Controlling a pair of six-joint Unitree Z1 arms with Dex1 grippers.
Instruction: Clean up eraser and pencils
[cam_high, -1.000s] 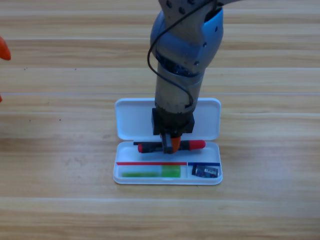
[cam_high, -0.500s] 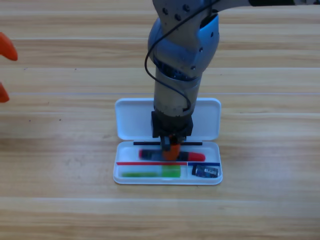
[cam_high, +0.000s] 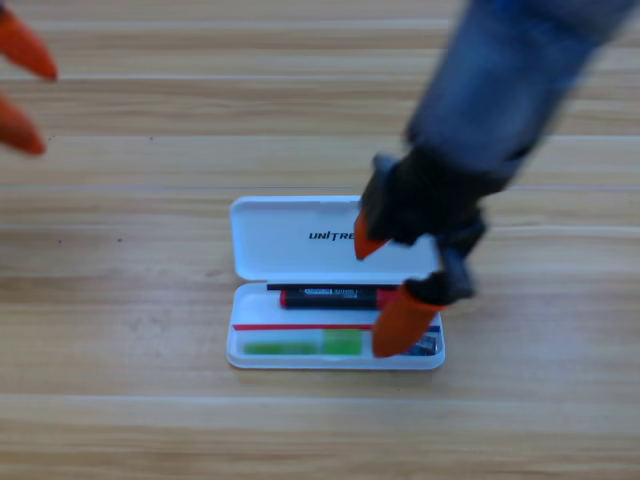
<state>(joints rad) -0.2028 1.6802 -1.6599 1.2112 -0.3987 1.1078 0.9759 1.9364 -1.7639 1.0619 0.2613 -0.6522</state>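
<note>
Your right gripper (cam_high: 386, 285) hangs over the right end of the white case (cam_high: 270, 240), jaws spread wide and holding nothing. One orange tip sits over the open lid beside the printed lettering; the other, larger tip points down over the tray's right end. The arm behind it is blurred.

The black pencil with red ends (cam_high: 335, 297) lies flat in the tray's upper slot, lengthwise, its right end hidden behind the lower jaw.

The pale pencil with the green half (cam_high: 300, 346) lies in the lower slot, along the front wall, green end towards the middle.

The eraser (cam_high: 431, 345) is mostly covered by the lower jaw. You see only a dark sliver at the tray's lower right corner, in the small compartment there.

The case stands open on the wooden table (cam_high: 120, 320), lid laid back flat away from the front edge.

Your left gripper (cam_high: 22, 95) waits at the upper left corner, cut off by the edge. Two orange tips show well apart, nothing between them.
</note>
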